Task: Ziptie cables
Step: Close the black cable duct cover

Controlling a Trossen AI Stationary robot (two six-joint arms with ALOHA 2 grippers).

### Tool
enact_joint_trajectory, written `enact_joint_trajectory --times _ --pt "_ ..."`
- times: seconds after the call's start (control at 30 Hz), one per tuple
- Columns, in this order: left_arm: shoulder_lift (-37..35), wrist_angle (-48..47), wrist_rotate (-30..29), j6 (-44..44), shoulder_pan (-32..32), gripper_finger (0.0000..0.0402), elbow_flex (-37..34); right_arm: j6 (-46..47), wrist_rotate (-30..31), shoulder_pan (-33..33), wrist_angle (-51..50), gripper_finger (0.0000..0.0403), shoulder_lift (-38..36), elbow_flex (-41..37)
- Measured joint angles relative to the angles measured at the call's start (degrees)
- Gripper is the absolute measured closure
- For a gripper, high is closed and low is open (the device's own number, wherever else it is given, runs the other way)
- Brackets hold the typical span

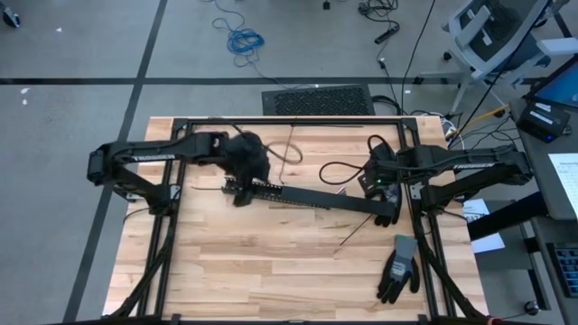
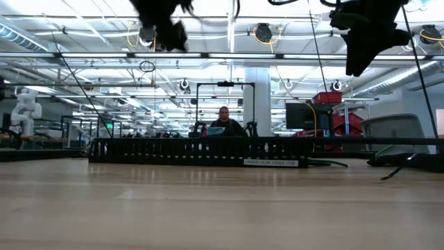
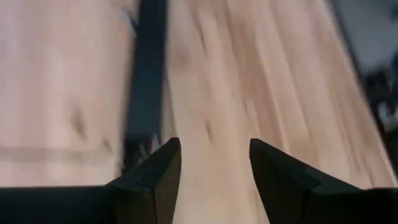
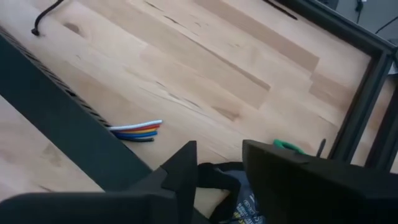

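Both empty grippers, left (image 3: pixel 214 180) and right (image 4: pixel 219 171), stand spread, so the loose coloured wires (image 4: pixel 137 130) against the long black slotted cable duct (image 1: pixel 316 199), at the right gripper's ten o'clock, may splay untied.

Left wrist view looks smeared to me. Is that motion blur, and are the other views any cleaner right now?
Left wrist view: yes, the table is streaked and soft, only the left gripper reads clearly. Right wrist view: sharp, the cables show distinct colours beside the black rail. Low view: bright ceiling lights, both arms are dark silhouettes. High view: even light, mild softness.
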Motion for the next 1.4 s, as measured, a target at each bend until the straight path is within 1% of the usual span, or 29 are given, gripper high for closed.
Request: enact_joint_trajectory --times 0.03,0.07,0.13,0.2,0.23,0.27,0.3,0.33,0.4,0.47,0.53,0.63,0.7,0.83,0.9,1.03,1.17,1.27,1.4 --pt "0.6 -2.2 -0.7 0.2 -0.5 0.0213 -0.2 -0.2 0.1 0.0 0.0 0.0281 0.0 0.0" --pt "1.4 -2.1 -4.1 0.6 -1.1 0.0211 -0.5 -0.2 0.1 0.0 0.0 0.0278 0.0 0.0" --pt "2.0 -0.9 -13.0 1.4 -1.8 0.0210 -0.4 -0.3 0.1 0.0 0.1 0.0276 0.1 0.0" --pt "1.9 -1.5 -20.1 -2.8 -1.9 0.0210 -0.3 -0.3 0.1 0.0 0.1 0.0276 0.1 0.0" --pt "1.9 -1.0 -22.4 -4.1 -1.9 0.0210 -0.3 -0.3 0.1 0.0 0.1 0.0275 0.1 0.0" --pt "2.1 -0.7 -23.1 -4.3 -1.9 0.0210 -0.3 -0.3 0.1 0.0 0.2 0.0275 0.1 0.0" --pt "2.6 -0.5 -22.7 -4.1 -1.7 0.0210 -0.3 -0.3 0.1 0.0 0.5 0.0275 0.1 0.0" --pt "3.2 0.4 -20.7 -4.2 -1.1 0.0210 -0.4 -0.3 0.1 0.0 0.7 0.0275 0.1 0.0" --pt "3.9 1.7 -13.9 -4.4 0.6 0.0210 -0.1 -0.4 -0.1 0.0 0.8 0.0275 0.1 0.0" --pt "4.5 1.6 -9.8 -3.7 2.1 0.0210 0.6 -0.5 -0.2 0.0 0.7 0.0275 0.1 0.0" --pt "4.6 1.8 -8.4 -0.6 3.0 0.0210 1.1 -0.5 -0.6 0.0 0.8 0.0275 0.1 0.0" --pt "4.6 1.1 -4.5 3.6 4.4 0.0210 1.2 -0.5 -0.6 0.0 0.5 0.0275 0.1 0.0" --pt "4.7 -1.7 -2.0 4.9 5.6 0.0210 1.2 -0.7 -1.5 0.0 0.5 0.0275 0.1 0.0" --pt "8.3 -6.2 2.3 8.6 7.0 0.0210 1.2 -1.1 -1.9 0.0 0.4 0.0275 0.1 0.0" --pt "10.7 -5.9 4.5 9.3 7.5 0.0210 1.2 -1.7 -1.7 0.0 0.4 0.0275 0.1 0.0" --pt "15.6 -5.3 5.3 12.4 8.9 0.0210 1.2 -2.0 -1.6 0.0 0.4 0.0275 0.1 0.0" --pt "19.4 -0.7 5.0 12.6 10.5 0.0210 1.2 -2.0 -1.6 0.0 0.4 0.0275 0.1 0.0" --pt "21.0 1.5 4.4 14.2 11.1 0.0210 1.2 -2.0 -1.6 0.0 0.4 0.0275 0.1 0.0" --pt "21.7 -0.1 4.7 15.2 10.9 0.0210 1.2 -1.8 -1.6 0.0 0.4 0.0275 0.1 0.0"
